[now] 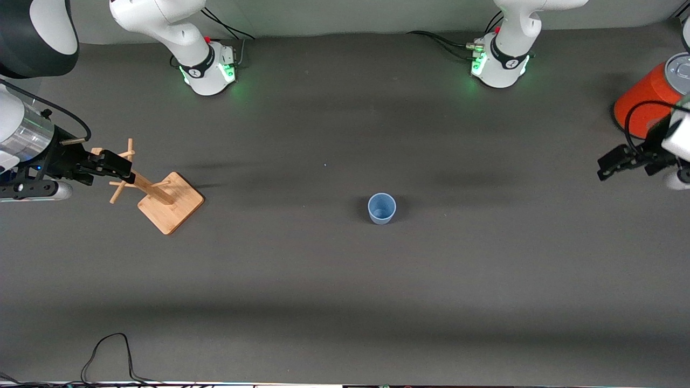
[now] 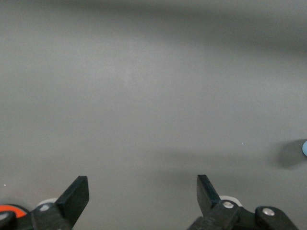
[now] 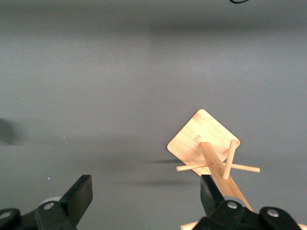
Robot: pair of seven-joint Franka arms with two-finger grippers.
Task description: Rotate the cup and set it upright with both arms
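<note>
The small light-blue cup [image 1: 381,208] stands upright, mouth up, near the middle of the dark table, apart from both grippers. A sliver of it shows at the edge of the left wrist view [image 2: 304,148]. My left gripper [image 1: 605,166] is open and empty in the air at the left arm's end of the table, beside the orange can; its wrist view [image 2: 143,191] shows only bare table between the jaws. My right gripper [image 1: 125,168] is open and empty over the wooden rack at the right arm's end, also seen in its wrist view [image 3: 146,194].
A wooden peg rack [image 1: 161,196] on a square base stands toward the right arm's end, also in the right wrist view [image 3: 206,139]. A large orange-red can [image 1: 644,105] with a grey lid stands at the left arm's end. A black cable [image 1: 108,350] lies at the table's near edge.
</note>
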